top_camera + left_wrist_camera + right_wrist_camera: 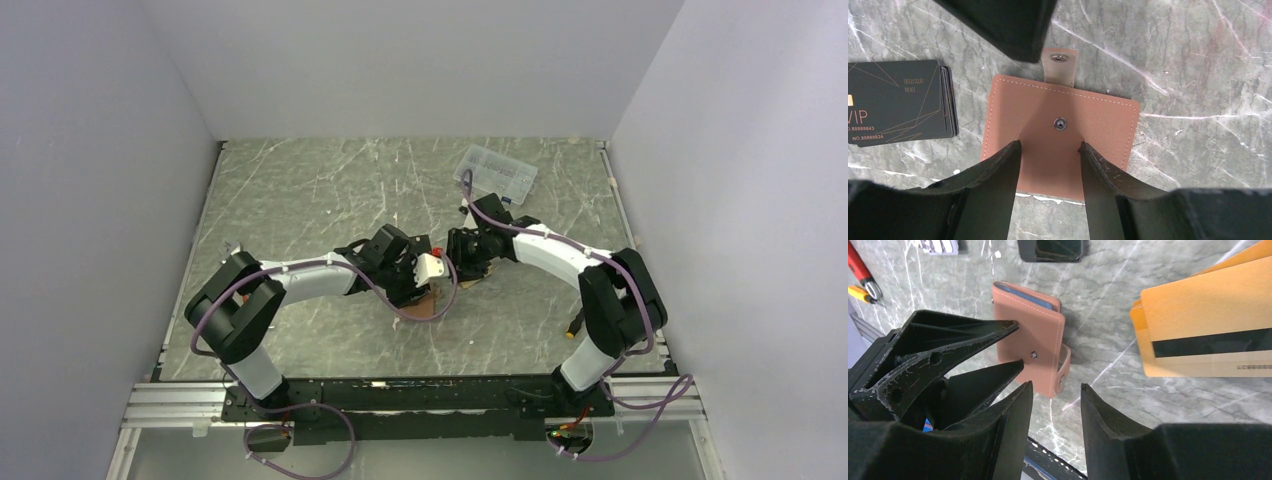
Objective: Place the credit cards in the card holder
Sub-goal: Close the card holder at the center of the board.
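Card holder [1060, 132] lies closed on the desk [1198, 75], centre of left wrist view, long axis left-right. Left fingers [1008, 165] apart, empty, directly over it: the nearer arm. Right fingers [1013, 410] also apart; credit cards [1208, 325] upper right there.

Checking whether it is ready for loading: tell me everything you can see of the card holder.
The card holder is a squarish tan-brown leather-look wallet with pale stitching, lying flat and folded shut on the marble table. Its strap tab is unsnapped, sticking out past one edge; the matching stud sits mid-face. Blue lining shows at the open edge. The open left hand is over its near edge; contact unclear.
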